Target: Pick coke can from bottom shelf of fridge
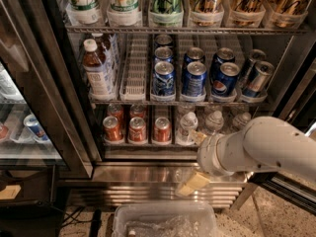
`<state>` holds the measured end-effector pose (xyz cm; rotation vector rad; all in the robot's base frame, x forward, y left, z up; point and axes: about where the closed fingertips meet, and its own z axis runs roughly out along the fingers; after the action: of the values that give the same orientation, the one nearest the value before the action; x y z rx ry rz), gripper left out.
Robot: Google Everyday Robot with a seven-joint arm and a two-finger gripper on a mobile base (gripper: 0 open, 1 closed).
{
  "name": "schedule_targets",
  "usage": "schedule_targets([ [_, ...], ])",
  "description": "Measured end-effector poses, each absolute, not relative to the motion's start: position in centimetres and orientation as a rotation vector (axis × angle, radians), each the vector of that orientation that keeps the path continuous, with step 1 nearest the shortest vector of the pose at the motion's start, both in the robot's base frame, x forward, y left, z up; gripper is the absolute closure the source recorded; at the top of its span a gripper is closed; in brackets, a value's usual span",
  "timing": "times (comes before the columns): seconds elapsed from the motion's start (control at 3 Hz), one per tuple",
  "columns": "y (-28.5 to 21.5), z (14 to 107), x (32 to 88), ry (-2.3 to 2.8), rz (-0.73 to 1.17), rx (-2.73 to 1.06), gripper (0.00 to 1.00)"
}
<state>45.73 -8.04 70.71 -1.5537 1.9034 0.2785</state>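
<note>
Glossy red cylindrical coke can [137, 129], silver top, on white slotted bottom shelf [148, 143]; gripper [190, 185] low before steel sill [138, 173], open and empty.

I have one camera. It looks from above and close by, steeply down and forward into the fridge [59, 83]. It takes in the bottom shelf [148, 145], the sill [133, 172] and some floor [286, 211]. My arm [266, 147] enters from the right, and my gripper [194, 183] hangs before the sill.
</note>
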Motion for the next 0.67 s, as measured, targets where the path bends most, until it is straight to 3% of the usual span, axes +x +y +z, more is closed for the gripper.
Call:
schedule_targets([
  [0.67,-4.2,65.3,47.4,1.798,0.377,-1.342,0.00],
])
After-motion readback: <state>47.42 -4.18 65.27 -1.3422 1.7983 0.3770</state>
